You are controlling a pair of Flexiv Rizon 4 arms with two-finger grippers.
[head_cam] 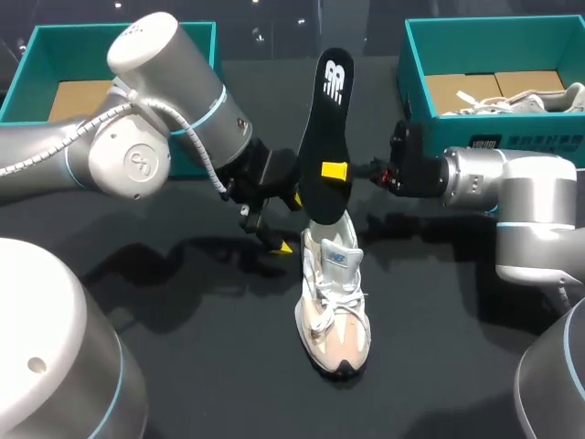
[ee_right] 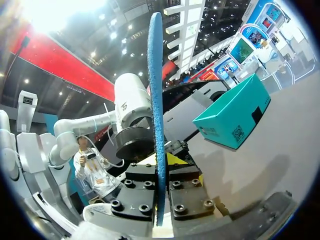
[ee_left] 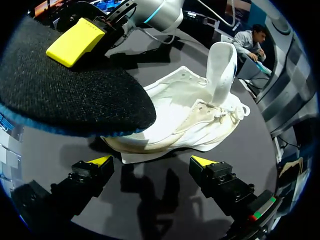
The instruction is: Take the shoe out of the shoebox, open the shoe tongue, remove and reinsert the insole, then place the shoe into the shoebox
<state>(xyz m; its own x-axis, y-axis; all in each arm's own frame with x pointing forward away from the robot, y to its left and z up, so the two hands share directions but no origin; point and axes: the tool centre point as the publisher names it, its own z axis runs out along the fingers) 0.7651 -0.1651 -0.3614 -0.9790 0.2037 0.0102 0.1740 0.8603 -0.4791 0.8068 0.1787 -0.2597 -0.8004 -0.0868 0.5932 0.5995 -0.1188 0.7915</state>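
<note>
My right gripper (head_cam: 335, 171) pinches the black foam insole (head_cam: 325, 119) upright above the white-and-beige sneaker (head_cam: 334, 306) on the dark table (head_cam: 183, 357). My left gripper (ee_left: 150, 162) hangs wide open, empty. Reinserting and boxing are left.

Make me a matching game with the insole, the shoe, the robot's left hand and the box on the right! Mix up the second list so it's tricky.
Things:
1. insole
2. shoe
3. left hand
4. right box

States:
A. open, holding nothing
B. has another white shoe inside
C. pinched upright in the right hand
D. on the table, tongue pulled up

Pairs: 1-C, 2-D, 3-A, 4-B
</note>
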